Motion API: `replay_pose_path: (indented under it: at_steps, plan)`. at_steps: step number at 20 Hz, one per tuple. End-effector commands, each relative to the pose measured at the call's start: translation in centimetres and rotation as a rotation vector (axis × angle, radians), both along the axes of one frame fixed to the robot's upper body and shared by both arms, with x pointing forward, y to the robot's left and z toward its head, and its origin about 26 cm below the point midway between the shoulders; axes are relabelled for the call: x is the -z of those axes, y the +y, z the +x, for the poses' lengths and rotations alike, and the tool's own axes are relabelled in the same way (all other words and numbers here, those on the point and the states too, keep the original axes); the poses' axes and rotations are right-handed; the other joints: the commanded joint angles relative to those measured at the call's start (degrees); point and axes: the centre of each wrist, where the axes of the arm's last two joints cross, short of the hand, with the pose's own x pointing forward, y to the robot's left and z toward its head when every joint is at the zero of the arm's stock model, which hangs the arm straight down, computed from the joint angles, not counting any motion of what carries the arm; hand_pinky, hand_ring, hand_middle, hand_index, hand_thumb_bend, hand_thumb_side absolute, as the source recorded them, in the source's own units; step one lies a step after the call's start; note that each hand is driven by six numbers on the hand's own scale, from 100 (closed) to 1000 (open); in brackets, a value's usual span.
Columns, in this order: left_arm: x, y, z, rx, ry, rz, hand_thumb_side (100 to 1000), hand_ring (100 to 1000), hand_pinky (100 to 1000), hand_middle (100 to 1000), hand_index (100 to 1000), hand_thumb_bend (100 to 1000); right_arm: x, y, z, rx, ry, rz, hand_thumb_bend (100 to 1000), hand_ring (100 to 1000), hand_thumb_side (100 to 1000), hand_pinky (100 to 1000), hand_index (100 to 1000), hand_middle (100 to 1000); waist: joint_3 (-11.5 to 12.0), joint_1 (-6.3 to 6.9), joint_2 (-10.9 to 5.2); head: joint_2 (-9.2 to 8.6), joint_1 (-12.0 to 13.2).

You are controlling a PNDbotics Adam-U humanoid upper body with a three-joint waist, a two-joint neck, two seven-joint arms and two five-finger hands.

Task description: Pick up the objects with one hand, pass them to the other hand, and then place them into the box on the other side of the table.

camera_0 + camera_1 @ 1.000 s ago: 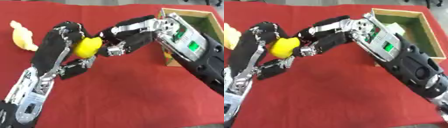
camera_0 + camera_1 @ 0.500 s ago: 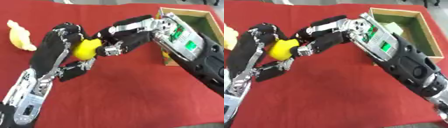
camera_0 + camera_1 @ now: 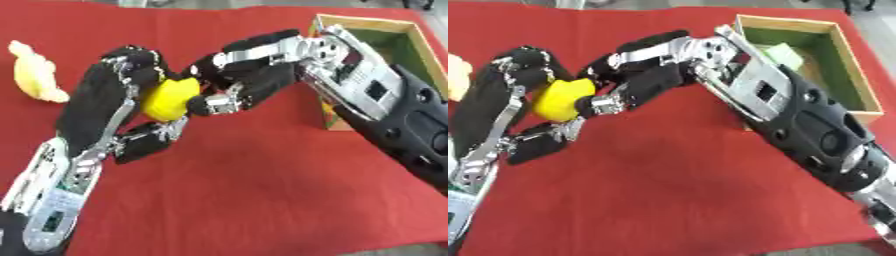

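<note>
While the left hand [image 3: 109, 107] is curling round the yellow object [image 3: 171, 98] at centre-left, the right hand [image 3: 249, 75] is reaching in from 3 o'clock, fingers closing on it for the handover, with the box [image 3: 840, 60] waiting at 1 o'clock.

The black left hand [image 3: 118, 107] and the black-and-silver right hand [image 3: 249, 80] meet over the red cloth-covered table [image 3: 245, 200], with a round yellow object [image 3: 171, 97] filling the gap between them. Toward the robot from both hands the cloth lies bare and open. Just beyond the right hand's wrist, the light wooden wall of the green-lined box [image 3: 846, 65] blocks that side, a pale green object [image 3: 783, 54] lying inside. Well left of the left hand lies a pale yellow lumpy object [image 3: 33, 77].
</note>
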Motion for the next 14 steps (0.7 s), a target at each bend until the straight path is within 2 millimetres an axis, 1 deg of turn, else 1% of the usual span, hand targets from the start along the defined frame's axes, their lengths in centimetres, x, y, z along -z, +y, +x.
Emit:
replay_pose_path:
  at_steps: [1,8,11,12,13,14]
  plan:
    - [-0.4,-1.7,-0.7,0.048,-0.027,0.018,201,552,680,457,527,100,-1.5,1.1,-1.5,-0.057,-0.042,0.012,207,1000,521,928,874,679,0.02,0.05,-0.97,-0.05,-0.38]
    - [-0.6,-2.5,-0.9,0.080,-0.036,0.023,200,552,680,457,527,100,-1.7,1.3,-1.5,-0.039,-0.036,0.025,186,989,510,917,839,637,0.07,0.03,-0.91,0.04,-0.95]
    - [-0.6,-2.8,-1.1,0.093,-0.042,0.027,198,552,680,457,528,100,-1.6,1.3,-1.4,-0.009,-0.035,0.038,160,962,496,900,781,576,0.03,0.04,-0.84,0.05,-1.04]
    - [-0.6,-2.8,-1.1,0.097,-0.042,0.029,199,552,680,457,528,100,-1.6,1.3,-1.4,0.003,-0.034,0.043,156,960,494,898,775,570,0.01,0.04,-0.82,0.04,-1.07]
    - [-0.6,-2.9,-1.1,0.098,-0.043,0.030,198,553,680,457,528,100,-1.6,1.3,-1.4,0.014,-0.033,0.048,144,945,476,890,746,541,-0.01,0.05,-0.80,0.03,-1.09]
    - [-0.6,-2.9,-1.1,0.099,-0.043,0.031,199,553,680,457,528,100,-1.6,1.3,-1.3,0.024,-0.033,0.052,143,939,469,888,738,532,-0.02,0.05,-0.79,0.01,-1.11]
